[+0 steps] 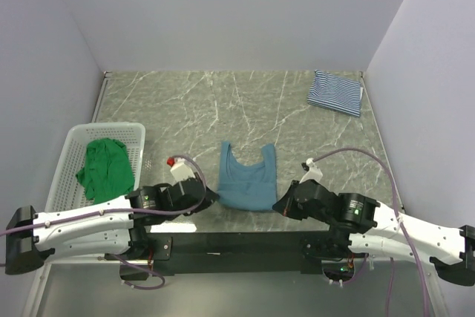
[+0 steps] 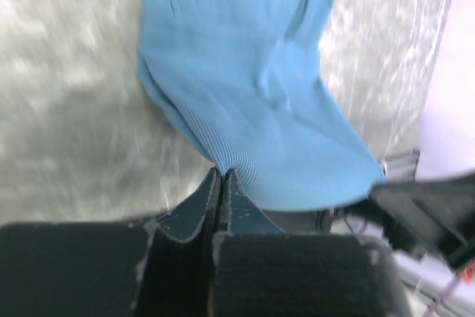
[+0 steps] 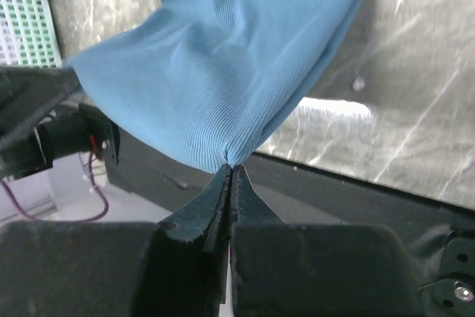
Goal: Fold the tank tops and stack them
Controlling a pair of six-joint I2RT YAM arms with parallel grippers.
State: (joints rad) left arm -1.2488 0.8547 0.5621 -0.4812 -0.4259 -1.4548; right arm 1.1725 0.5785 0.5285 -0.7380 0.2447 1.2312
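Observation:
The teal-blue tank top [image 1: 245, 180] is spread out with its near hem lifted off the marble table, straps pointing away from the arms. My left gripper [image 1: 213, 196] is shut on its near left hem corner, seen in the left wrist view [image 2: 223, 172] pinching the blue fabric [image 2: 245, 72]. My right gripper [image 1: 278, 204] is shut on its near right hem corner, seen in the right wrist view [image 3: 231, 170] with the fabric [image 3: 223, 72] bunched at the tips. The striped tank top [image 1: 335, 93] lies folded at the far right. The green tank top [image 1: 105, 168] is crumpled in the basket.
The white mesh basket [image 1: 70, 155] stands at the left edge of the table. The marble table [image 1: 200, 109] ends at grey walls on three sides. A black bar [image 1: 237, 241] runs along the near edge between the arm bases.

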